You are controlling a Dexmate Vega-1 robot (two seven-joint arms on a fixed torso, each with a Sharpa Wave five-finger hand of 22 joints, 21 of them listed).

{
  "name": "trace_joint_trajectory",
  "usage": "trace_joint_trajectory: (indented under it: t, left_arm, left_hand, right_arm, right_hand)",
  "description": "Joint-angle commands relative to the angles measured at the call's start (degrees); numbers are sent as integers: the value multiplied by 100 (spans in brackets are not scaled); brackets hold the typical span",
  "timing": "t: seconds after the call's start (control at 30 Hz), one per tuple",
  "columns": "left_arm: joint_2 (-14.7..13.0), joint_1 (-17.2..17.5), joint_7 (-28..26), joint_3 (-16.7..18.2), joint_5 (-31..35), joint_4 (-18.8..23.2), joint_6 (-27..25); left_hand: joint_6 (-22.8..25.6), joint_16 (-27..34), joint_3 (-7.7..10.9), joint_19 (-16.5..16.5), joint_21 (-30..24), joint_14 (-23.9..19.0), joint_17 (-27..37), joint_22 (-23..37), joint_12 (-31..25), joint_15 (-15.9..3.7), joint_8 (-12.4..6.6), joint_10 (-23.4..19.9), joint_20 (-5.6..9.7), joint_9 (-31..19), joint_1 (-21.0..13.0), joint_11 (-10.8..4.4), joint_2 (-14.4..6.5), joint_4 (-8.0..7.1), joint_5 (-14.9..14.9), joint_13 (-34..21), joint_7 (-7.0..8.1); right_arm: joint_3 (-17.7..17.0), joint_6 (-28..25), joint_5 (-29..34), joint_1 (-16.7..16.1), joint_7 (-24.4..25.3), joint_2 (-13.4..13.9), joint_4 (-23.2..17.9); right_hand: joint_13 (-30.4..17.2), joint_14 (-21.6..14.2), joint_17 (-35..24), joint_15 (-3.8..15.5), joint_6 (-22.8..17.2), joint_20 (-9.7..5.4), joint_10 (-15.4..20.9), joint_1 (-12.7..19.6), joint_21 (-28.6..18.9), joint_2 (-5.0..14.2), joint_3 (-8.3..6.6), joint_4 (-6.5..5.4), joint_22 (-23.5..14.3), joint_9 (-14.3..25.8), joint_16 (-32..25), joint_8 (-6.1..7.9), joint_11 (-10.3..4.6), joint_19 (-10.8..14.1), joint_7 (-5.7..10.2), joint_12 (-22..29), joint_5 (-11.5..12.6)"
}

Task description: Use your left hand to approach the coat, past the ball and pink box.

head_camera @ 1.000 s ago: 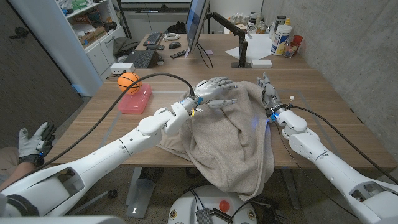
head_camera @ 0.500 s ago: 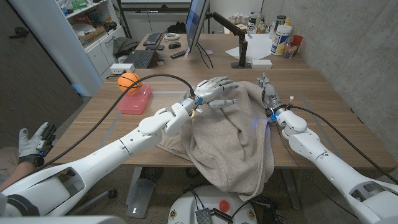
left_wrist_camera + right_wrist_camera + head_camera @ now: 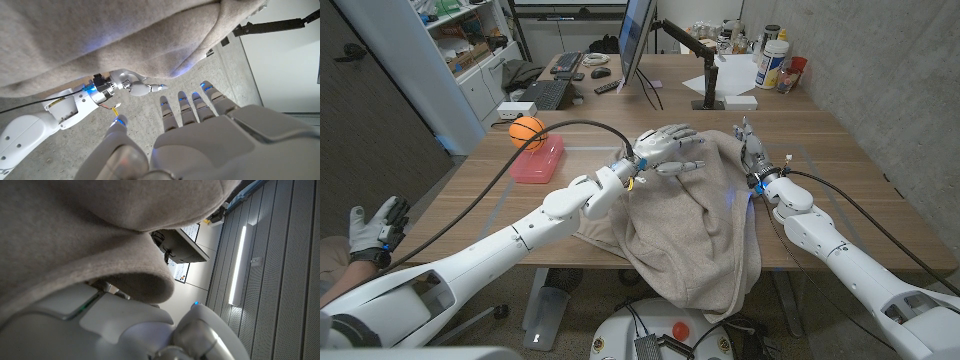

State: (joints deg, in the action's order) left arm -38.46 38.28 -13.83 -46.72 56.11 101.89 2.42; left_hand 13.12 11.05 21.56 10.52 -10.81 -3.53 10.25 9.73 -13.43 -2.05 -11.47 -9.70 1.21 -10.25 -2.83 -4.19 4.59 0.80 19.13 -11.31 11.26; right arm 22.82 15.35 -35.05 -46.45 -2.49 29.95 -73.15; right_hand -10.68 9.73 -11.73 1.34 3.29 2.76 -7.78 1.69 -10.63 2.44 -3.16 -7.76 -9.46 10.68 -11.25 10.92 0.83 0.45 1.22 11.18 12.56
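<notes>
One orange ball [image 3: 527,130] sits atop one flat pink plastic box [image 3: 537,159] at the wooden table's [image 3: 820,150] left; one beige fabric coat [image 3: 690,225] drapes over the near edge. The left hand [image 3: 665,146] hovers over the coat's far end, fingers [image 3: 192,107] spread, holding nothing — the right hand [image 3: 752,150] stands against the coat's right edge; its grip I cannot tell.

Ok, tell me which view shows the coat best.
The head view: the whole beige coat shows there, draped over the table's near edge between both hands. The left wrist view shows only its underside folds; the right wrist view shows blurred cloth close up.
</notes>
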Motion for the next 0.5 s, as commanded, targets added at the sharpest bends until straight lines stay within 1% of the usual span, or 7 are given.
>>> trace_joint_trajectory:
  t: [0.03,0.5]
  left_arm:
    - [-15,33,28,-25,71,33,41]
    - [33,29,-41,-32,-2,-97,110]
  left_hand:
    - [52,-23,-25,59,-10,-64,18,9,26,-566,-33,1,14,-25,26,-2,11,15,55,-19,25]
    - [59,-30,-31,65,-9,-63,18,9,33,-562,-27,-6,22,-25,18,-6,3,18,73,-20,20]
  right_arm:
    - [9,42,17,12,-22,-9,25]
    - [11,6,11,17,-11,-7,15]
  right_hand:
    - [-12,174,2,-38,39,27,-26,16,-9,48,31,-7,-23,3,-28,12,20,-24,-6,9,40]
    - [-12,176,5,-36,32,25,-26,19,-11,49,37,-4,-23,3,-28,14,12,-19,-14,8,39]
